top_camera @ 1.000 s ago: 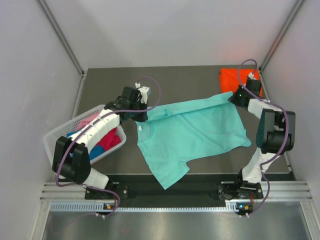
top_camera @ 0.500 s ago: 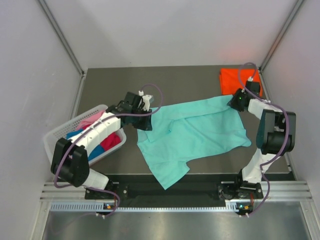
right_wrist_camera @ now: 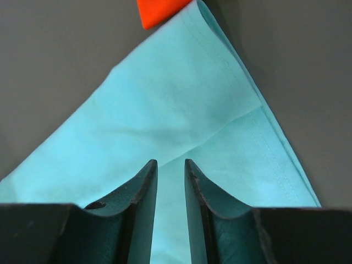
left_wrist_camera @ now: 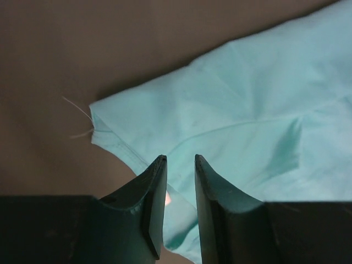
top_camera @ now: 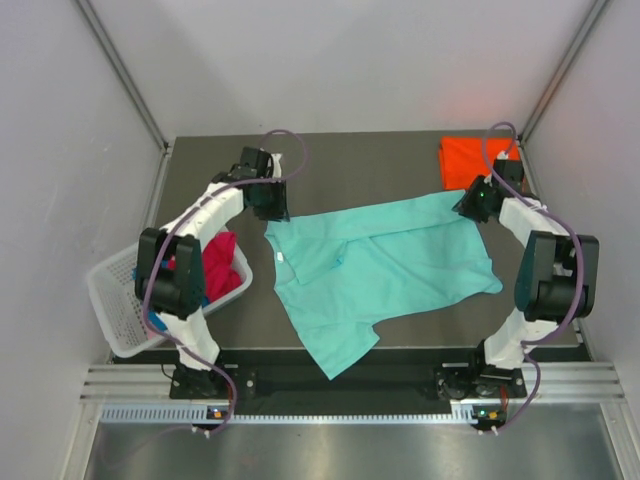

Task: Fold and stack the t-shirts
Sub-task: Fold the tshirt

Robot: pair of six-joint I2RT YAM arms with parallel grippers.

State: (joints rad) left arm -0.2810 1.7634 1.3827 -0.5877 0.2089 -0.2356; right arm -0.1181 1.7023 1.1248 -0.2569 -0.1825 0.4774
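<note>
The teal shirt [top_camera: 385,265] lies spread mid-frame, with the left gripper [top_camera: 270,203] and right gripper [top_camera: 468,207] at its upper corners. Both have their jaws parted and empty, and both arms reach up-frame.

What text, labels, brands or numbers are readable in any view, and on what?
No text can be read in any view.
Teal t-shirt: plain, no print.
White tag at its collar: too small to read.
Orange t-shirt: plain, no print.
Basket: no marking visible.
</note>
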